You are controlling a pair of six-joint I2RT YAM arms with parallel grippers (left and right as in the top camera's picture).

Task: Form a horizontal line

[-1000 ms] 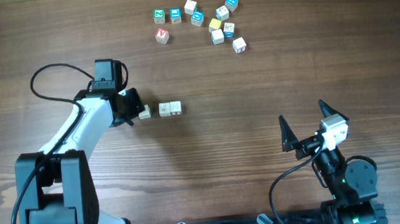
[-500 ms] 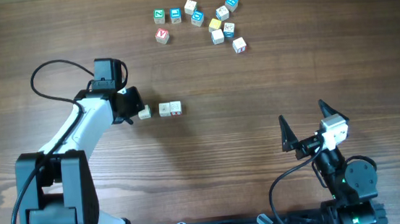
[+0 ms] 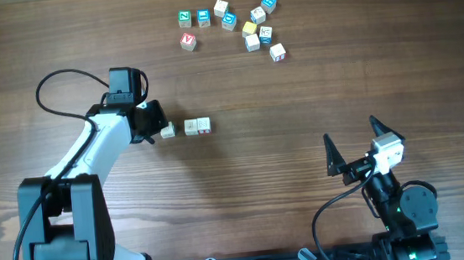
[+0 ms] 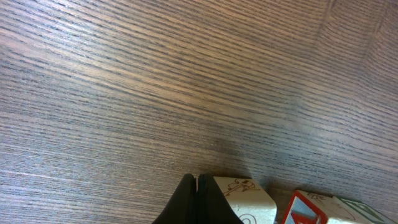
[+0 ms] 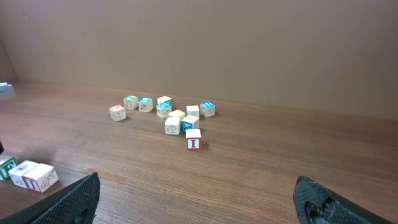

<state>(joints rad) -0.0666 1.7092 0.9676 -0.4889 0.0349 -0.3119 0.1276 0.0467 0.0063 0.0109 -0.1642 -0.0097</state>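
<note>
The bench [image 3: 336,70] lies bare on all but the right side of the left end effector [image 3: 158,126], which is pinched shut on nothing, its tip at the nearest pale cube [image 3: 167,132]. That cube sits just to its right, skewed and slightly apart from a touching pair [image 3: 197,126] beyond. The row looks barely begun: three cubes, one gap. The loose cluster [image 3: 249,28] lies well beyond it. The right end effector [image 3: 353,142] stands wide open, far off.
</note>
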